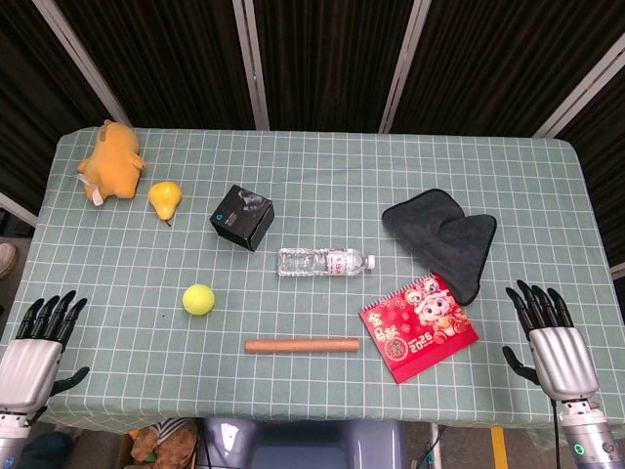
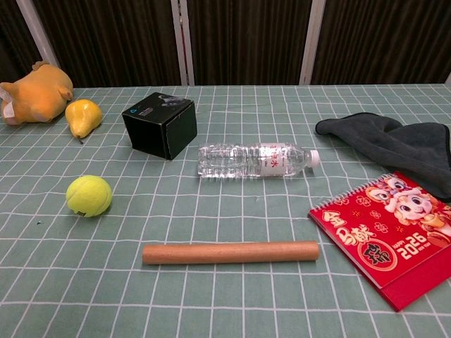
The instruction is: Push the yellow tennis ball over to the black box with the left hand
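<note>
Dark slatted panels stand behind a counter (image 1: 312, 156) covered in green checked cloth. From the head view, the yellow tennis ball (image 1: 198, 299) lies on the near left part of the cloth, with the black box (image 1: 242, 217) beyond it and slightly to its right, apart from it. The left hand (image 1: 35, 347) hovers at the near left edge, fingers spread and empty; the right hand (image 1: 549, 337) hovers likewise at the near right edge, open and holding nothing. From the chest view, neither hand shows; the ball (image 2: 89, 195) lies near-left of the box (image 2: 160, 124), and a water bottle (image 2: 255, 160) lies just right of the box. To push well, I judge the left hand should come in behind the ball on its near-left side and press gently along the line to the box, since a round ball will likely roll off course if struck off-centre.
</note>
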Tool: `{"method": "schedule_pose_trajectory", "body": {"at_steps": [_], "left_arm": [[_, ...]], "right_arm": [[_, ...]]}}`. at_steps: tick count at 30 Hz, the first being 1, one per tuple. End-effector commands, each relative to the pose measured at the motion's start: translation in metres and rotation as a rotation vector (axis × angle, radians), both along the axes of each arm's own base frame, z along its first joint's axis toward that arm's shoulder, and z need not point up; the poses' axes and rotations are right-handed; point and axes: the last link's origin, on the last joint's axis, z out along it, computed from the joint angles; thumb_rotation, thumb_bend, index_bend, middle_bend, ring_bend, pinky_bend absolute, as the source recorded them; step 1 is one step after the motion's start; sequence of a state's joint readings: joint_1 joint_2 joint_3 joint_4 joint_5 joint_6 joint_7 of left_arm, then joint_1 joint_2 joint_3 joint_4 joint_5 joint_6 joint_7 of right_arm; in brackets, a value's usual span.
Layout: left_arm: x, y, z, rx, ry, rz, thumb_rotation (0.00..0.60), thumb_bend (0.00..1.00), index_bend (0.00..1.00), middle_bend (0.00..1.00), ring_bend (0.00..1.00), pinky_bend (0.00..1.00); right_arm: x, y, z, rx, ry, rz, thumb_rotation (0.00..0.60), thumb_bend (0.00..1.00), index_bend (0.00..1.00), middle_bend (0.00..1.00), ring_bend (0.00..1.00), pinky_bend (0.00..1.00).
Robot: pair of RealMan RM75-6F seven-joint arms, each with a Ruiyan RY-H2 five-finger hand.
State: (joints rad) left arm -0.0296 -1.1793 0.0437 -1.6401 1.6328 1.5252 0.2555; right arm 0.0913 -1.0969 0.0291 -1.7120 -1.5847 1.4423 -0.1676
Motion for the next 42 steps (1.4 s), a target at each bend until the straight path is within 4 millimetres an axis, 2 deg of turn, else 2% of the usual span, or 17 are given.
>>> {"method": "schedule_pose_trajectory", "body": {"at_steps": [1,9,10,11,12,13,14,15,20,26,35,42], "left_arm": [[0.001,0.0,-0.001,-0.006,0.002,-0.007,0.6,0.01,0.0,0.0,0.0,0.0],[-0.001,0.005,-0.011,-0.052,0.013,0.003,0.6,0.01,0.0,0.01,0.0,0.0],[0.0,0.007,-0.013,-0.061,0.015,-0.003,0.6,0.03,0.0,0.06,0.0,0.01],[0.001,0.01,-0.017,-0.079,0.017,-0.014,0.6,0.07,0.04,0.14,0.02,0.07],[0.001,0.012,-0.02,-0.087,0.019,-0.02,0.6,0.15,0.11,0.27,0.05,0.16],[0.002,0.016,-0.024,-0.101,0.027,-0.036,0.6,0.2,0.17,0.35,0.07,0.23],[0.002,0.021,-0.029,-0.114,0.035,-0.048,0.6,0.26,0.26,0.43,0.11,0.33],[0.002,0.024,-0.033,-0.132,0.039,-0.055,0.6,0.3,0.31,0.46,0.13,0.38],[0.004,0.039,-0.056,-0.241,0.052,-0.053,0.6,0.37,0.39,0.53,0.19,0.44],[0.019,0.053,-0.083,-0.329,0.083,-0.079,0.6,0.46,0.45,0.57,0.22,0.45],[0.041,0.071,-0.109,-0.4,0.09,-0.113,0.6,0.43,0.47,0.62,0.27,0.51],[0.053,0.083,-0.122,-0.445,0.081,-0.117,0.6,0.42,0.45,0.64,0.28,0.56]], "right_arm": [[0.002,0.0,-0.003,0.005,0.003,0.009,0.6,0.36,0.0,0.0,0.0,0.0],[0.0,0.001,-0.005,0.027,0.008,-0.003,0.6,0.35,0.0,0.0,0.0,0.0],[0.0,0.001,-0.005,0.024,0.005,-0.002,0.6,0.36,0.0,0.0,0.0,0.0],[0.002,0.0,-0.004,0.019,-0.002,0.001,0.6,0.36,0.0,0.0,0.0,0.0],[0.002,0.0,-0.003,0.018,-0.004,0.003,0.6,0.36,0.0,0.0,0.0,0.0],[0.002,-0.001,-0.004,0.019,-0.007,0.004,0.6,0.36,0.0,0.0,0.0,0.0],[0.001,-0.001,-0.004,0.023,-0.008,0.002,0.6,0.36,0.0,0.0,0.0,0.0],[0.001,-0.001,-0.004,0.027,-0.01,-0.002,0.6,0.36,0.0,0.0,0.0,0.0],[-0.003,-0.006,-0.004,0.035,-0.012,-0.015,0.6,0.36,0.0,0.0,0.0,0.0],[-0.004,-0.008,0.002,0.031,-0.039,-0.02,0.6,0.36,0.0,0.0,0.0,0.0],[-0.008,-0.009,0.008,0.03,-0.051,-0.029,0.6,0.36,0.0,0.0,0.0,0.0],[-0.009,-0.01,0.012,0.016,-0.058,-0.036,0.6,0.36,0.0,0.0,0.0,0.0]]}}
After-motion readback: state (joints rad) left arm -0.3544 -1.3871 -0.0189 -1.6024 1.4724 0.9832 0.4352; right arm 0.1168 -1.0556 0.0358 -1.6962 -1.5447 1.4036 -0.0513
